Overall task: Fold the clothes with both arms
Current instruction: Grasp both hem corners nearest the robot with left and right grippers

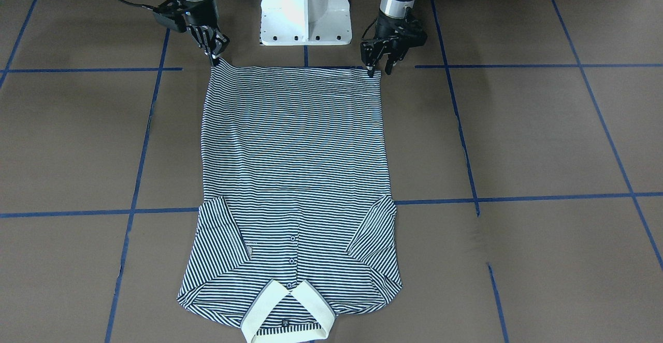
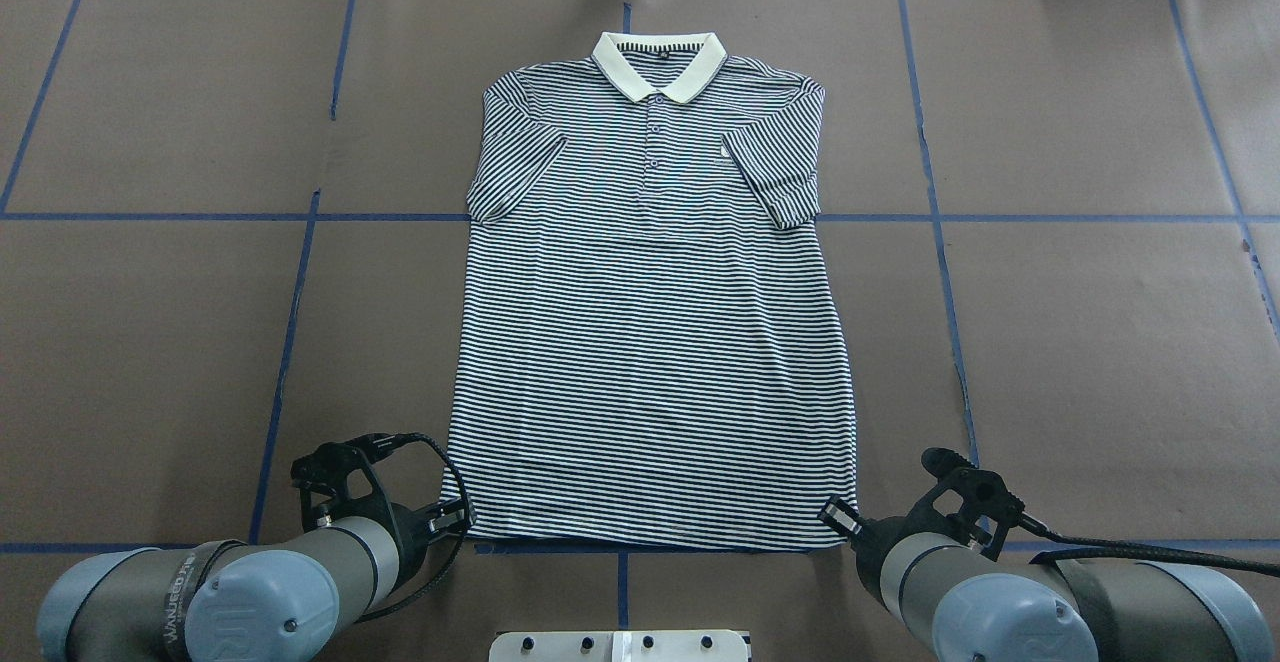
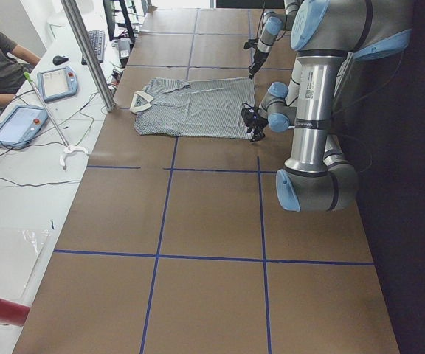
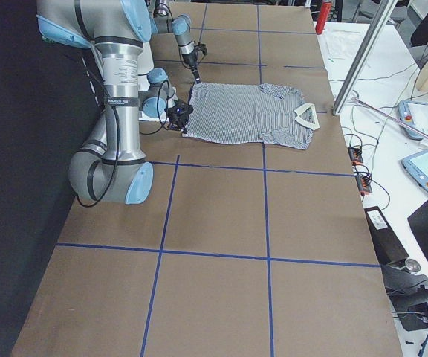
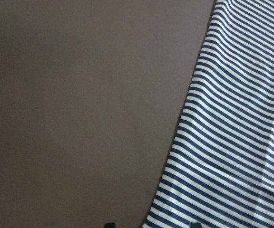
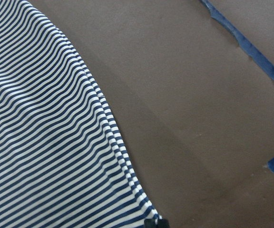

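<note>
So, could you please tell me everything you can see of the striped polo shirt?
The polo shirt lies flat, face up and unfolded on the brown table. The cloth looks thin and soft, with fine navy-and-white stripes. Its cream collar points away from the robot, small dark buttons run below it, and both short sleeves lie folded in over the front. The hem is nearest the robot. The left gripper, fingers apart, is at one hem corner, and the right gripper touches the other.
</note>
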`<state>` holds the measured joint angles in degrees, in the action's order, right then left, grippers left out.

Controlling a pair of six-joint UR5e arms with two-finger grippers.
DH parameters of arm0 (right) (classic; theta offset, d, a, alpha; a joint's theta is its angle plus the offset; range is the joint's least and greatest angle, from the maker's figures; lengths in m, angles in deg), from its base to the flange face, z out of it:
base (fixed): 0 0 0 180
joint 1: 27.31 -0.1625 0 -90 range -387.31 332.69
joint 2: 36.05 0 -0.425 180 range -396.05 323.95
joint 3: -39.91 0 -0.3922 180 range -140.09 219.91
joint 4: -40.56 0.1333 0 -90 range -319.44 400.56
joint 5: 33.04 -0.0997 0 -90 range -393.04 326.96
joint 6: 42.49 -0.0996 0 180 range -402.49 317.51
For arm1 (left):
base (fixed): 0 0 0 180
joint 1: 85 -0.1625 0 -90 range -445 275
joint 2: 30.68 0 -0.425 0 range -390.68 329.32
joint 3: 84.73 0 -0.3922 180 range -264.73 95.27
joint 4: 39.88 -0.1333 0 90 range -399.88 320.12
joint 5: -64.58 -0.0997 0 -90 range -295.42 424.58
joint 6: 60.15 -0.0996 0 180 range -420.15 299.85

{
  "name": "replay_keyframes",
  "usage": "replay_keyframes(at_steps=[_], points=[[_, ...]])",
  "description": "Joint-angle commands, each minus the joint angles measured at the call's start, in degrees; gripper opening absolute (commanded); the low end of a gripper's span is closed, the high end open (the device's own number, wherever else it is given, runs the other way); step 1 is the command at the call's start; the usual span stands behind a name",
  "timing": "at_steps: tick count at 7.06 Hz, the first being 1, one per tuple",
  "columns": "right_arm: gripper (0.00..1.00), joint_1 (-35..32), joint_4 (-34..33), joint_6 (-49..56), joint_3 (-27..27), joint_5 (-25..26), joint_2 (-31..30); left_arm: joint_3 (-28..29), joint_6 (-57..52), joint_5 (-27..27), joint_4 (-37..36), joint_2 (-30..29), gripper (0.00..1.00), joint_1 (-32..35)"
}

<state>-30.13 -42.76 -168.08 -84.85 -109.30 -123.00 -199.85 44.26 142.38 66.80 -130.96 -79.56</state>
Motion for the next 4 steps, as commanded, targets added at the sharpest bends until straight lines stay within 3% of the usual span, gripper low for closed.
replay_keyframes(at_steps=[1,3,4], points=[[0.00,0.0,0.0,0.0,0.0,-0.3,-0.1,0.0,0.0,0.1,-0.1,0.1,0.51,-0.2],[0.00,0.0,0.0,0.0,0.0,-0.5,0.0,0.2,0.0,0.1,-0.1,0.1,0.44,-0.3],[0.00,0.0,-0.1,0.0,0.0,-0.5,0.0,0.2,0.0,0.2,-0.1,0.1,0.30,-0.3]])
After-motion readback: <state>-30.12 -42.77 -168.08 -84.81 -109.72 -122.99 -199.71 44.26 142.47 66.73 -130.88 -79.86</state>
